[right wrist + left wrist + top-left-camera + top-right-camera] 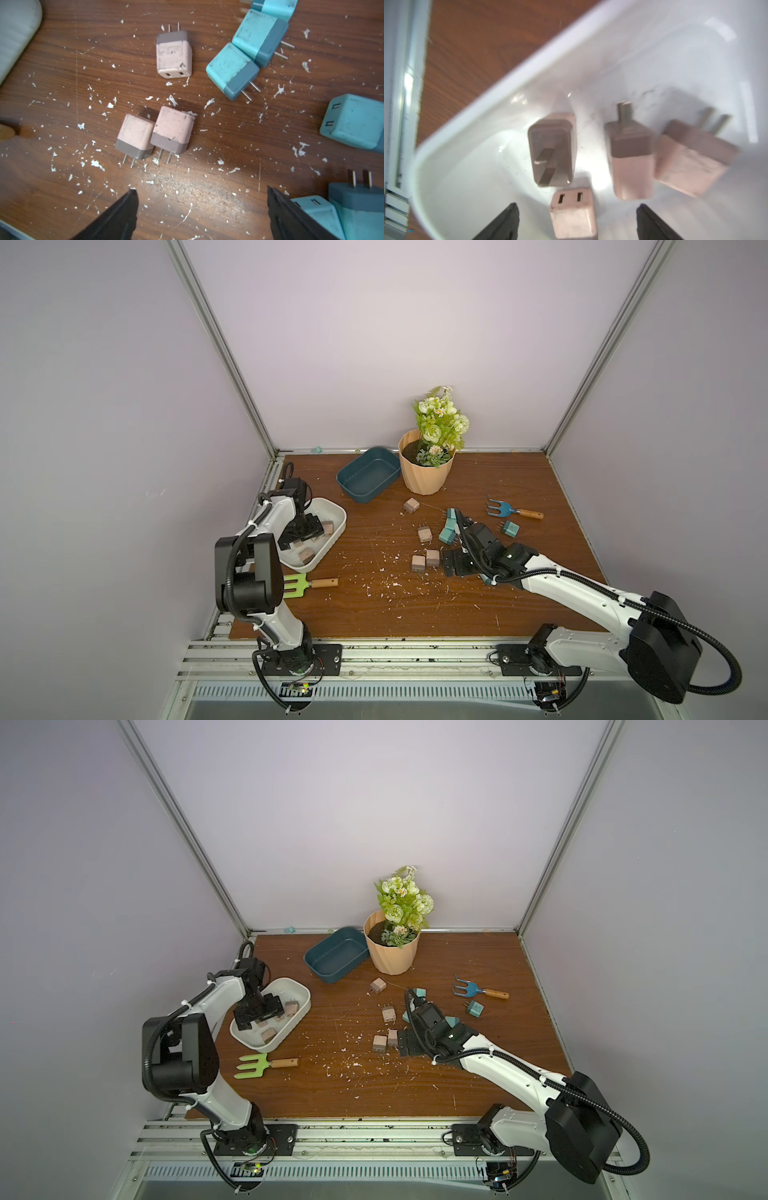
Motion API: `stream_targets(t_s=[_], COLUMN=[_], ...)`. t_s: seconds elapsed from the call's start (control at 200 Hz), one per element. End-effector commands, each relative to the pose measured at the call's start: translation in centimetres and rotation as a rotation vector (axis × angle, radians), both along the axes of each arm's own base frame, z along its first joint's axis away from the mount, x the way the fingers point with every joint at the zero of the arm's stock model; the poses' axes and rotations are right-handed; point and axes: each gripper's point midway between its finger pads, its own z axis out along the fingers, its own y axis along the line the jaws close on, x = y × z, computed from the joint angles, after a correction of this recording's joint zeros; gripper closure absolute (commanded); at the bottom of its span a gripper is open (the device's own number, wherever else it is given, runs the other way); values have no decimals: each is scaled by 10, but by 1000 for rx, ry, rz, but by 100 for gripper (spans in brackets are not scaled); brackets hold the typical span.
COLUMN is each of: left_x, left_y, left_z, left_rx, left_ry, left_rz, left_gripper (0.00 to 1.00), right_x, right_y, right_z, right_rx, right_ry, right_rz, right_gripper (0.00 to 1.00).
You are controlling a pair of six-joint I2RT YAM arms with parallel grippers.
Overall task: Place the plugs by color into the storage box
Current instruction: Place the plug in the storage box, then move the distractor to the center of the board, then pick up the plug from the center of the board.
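The white storage box (337, 517) (508, 83) at the left holds several beige-pink plugs (630, 158). My left gripper (300, 536) (577, 205) hangs inside it, open. One pink plug (572, 214) lies between its fingers with a gap on each side. A dark blue storage box (358, 497) at the back has nothing in it. On the table lie more pink plugs (424, 534) (173, 54) and teal plugs (510, 528) (232, 70). My right gripper (445, 561) (201, 189) is open and low over the wood. It faces a pair of pink plugs (154, 133), with teal plugs (315, 212) beside one finger.
A peach flower pot (426, 477) stands at the back next to the blue box. A blue garden fork (513, 511) lies at the right and a green one (307, 584) near the left arm. White flecks litter the wooden table (374, 605).
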Motion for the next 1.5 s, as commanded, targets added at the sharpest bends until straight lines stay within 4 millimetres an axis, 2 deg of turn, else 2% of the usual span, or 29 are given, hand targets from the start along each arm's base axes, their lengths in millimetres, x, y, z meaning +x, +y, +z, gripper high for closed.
stream_targets(t_s=[0.0, 0.08, 0.15, 0.19, 0.21, 0.32, 0.435, 0.636, 0.786, 1.051, 1.306, 1.496], left_x=[16, 31, 46, 52, 60, 76, 89, 108, 123, 139, 142, 139], left_y=[-18, -50, -92, -116, -129, -196, -251, -317, -343, -354, -374, -378], left_z=[52, 71, 81, 79, 86, 73, 59, 25, -1, -36, -49, -64], left_rx=[-62, -120, -151, -151, -155, -165, -171, -163, -132, -97, -165, -195], left_ry=[-134, -193, -213, -203, -225, -196, -180, -158, -152, -174, -217, -214], left_rz=[-9, -58, -166, -226, -253, -396, -492, -634, -749, -867, -934, -942], left_gripper=[5, 2, 0, 0, 0, 0, 0, 0, 0, 0, 0, 10], right_x=[13, 17, 22, 26, 27, 35, 45, 55, 49, 35, 24, 22], right_y=[8, 14, 20, 23, 24, 33, 44, 45, 35, 17, 5, 0], right_z=[18, 20, 21, 22, 22, 25, 28, 39, 40, 48, 49, 51], right_rx=[20, 17, 12, 12, 12, 16, 22, 19, 22, 28, 52, 48], right_ry=[-41, -45, -48, -51, -50, -57, -63, -65, -52, -46, -35, -40], right_rz=[-5, 11, 26, 30, 33, 44, 62, 52, 33, -9, -62, -75], right_gripper=[1, 1, 1, 1, 1, 1, 1, 1, 1, 1, 1, 2])
